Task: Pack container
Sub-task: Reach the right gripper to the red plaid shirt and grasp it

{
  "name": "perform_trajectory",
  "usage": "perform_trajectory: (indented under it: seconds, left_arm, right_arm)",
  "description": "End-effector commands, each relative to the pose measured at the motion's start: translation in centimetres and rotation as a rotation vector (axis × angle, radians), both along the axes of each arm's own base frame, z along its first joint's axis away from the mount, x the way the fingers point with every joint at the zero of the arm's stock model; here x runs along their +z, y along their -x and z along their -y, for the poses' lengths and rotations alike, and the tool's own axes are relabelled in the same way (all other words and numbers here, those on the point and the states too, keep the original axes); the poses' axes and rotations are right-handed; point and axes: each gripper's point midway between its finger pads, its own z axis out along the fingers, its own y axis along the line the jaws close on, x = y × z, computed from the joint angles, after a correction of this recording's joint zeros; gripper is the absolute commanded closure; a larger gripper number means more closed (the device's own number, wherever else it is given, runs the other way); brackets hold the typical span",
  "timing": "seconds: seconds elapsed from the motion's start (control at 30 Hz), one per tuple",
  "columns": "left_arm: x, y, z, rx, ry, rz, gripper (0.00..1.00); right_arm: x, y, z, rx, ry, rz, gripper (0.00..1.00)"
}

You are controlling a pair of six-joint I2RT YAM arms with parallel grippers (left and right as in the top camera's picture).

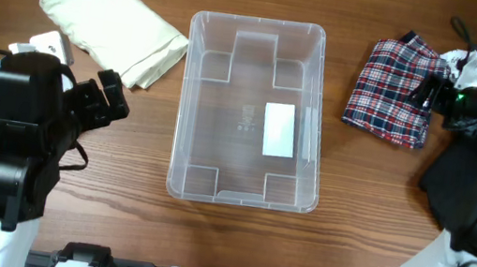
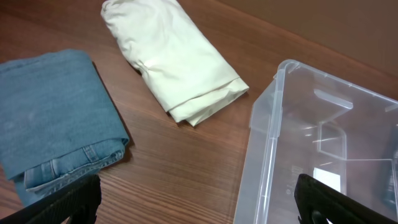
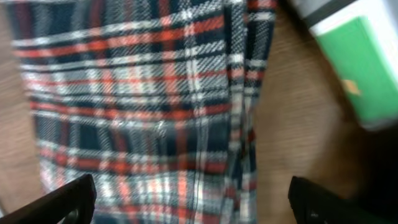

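We see the left tool (image 2: 196,186) released. Its two fingers (image 2: 68,202) sit wide apart at the lower corners of the wrist view, gripping nothing, and it hangs over the wooden bench (image 2: 180,155). Just ahead of it on its left side lies a folded pair of blue jeans (image 2: 56,118). Farther ahead, past the jeans and apart from them, rests a folded cream garment (image 2: 174,62). On the tool's right side stands the container (image 2: 264,143), upright with its open top upward and its visible rounded corner well ahead of the right-hand finger. A white label (image 1: 278,129) shows on its bottom through the clear plastic.

The right tool (image 3: 191,185) is released as well, its fingers spread wide with nothing clamped between them. Directly below it, filling most of its wrist view, lies a plaid garment (image 3: 137,106) in red, white and dark blue. Whether the fingers touch the cloth we cannot tell. Off to one side of this tool sits a white and green object (image 3: 360,68), blurred — we cannot say what it is.

From overhead, the container stands between the two tools, well apart from the plaid garment and near the cream one, touching neither. Behind the right tool, partly under its arm, lies a dark cloth (image 1: 449,184).
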Motion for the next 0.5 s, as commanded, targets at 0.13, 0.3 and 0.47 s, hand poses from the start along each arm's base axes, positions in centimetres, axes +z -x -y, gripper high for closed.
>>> perform_trajectory:
  seconds: [0.13,0.3,0.47]
  left_arm:
    - [0.7,-0.1,-0.1,0.008,0.014,0.018,0.0]
    - [0.5,0.1,-0.1,0.009,0.013,0.007,0.0]
    - [0.3,0.3,-0.1,0.009,0.013,-0.007,0.0]
  right_arm:
    - [-4.2,-3.4,-1.9,0.062,-0.136,0.08,0.0]
    - [-4.8,-3.6,-2.6,0.07,-0.151,0.077,0.96]
    - [-0.8,-3.9,-2.5,0.056,-0.136,0.133,0.96]
